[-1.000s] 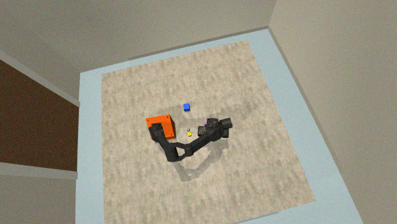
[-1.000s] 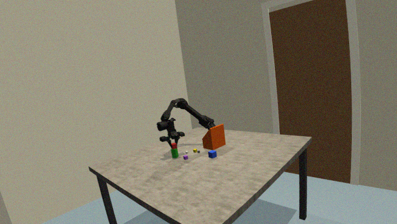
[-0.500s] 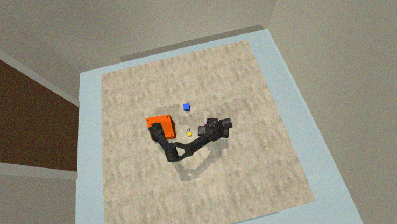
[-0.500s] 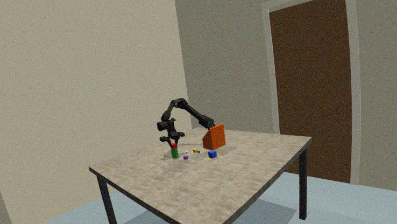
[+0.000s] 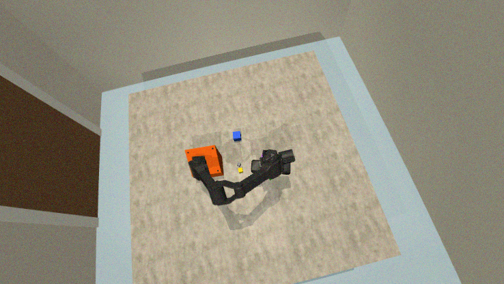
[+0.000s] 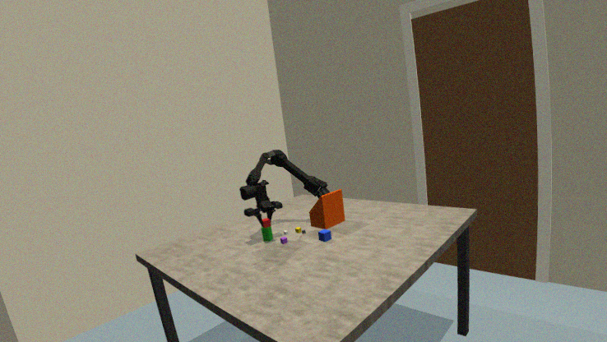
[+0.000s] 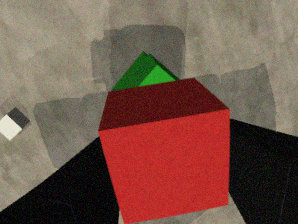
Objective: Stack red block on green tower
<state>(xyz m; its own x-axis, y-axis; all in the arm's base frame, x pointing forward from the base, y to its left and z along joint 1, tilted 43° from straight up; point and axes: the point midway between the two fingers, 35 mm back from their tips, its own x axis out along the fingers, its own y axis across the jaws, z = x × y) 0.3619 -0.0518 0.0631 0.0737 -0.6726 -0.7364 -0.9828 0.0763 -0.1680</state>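
The red block (image 6: 266,222) (image 7: 167,170) is between the fingers of my gripper (image 6: 266,222) (image 7: 159,132), which is shut on it. The green tower (image 6: 266,233) (image 7: 158,77) stands upright right under the block. In the exterior view the block's underside appears to meet the tower's top; I cannot tell whether its weight rests there. In the wrist view the block hides most of the tower, and a green corner shows beyond it, turned relative to the block. In the top view the arm hides the block and nearly all of the tower.
A purple cube (image 6: 284,240) lies close to the tower. A white cube (image 6: 285,232) (image 7: 11,126), a yellow cube (image 5: 240,170) (image 6: 298,229), a small dark cube (image 6: 303,231) and a blue cube (image 5: 236,135) (image 6: 324,235) lie farther off. An orange wedge-shaped block (image 5: 214,160) (image 6: 333,210) stands by the arm's base.
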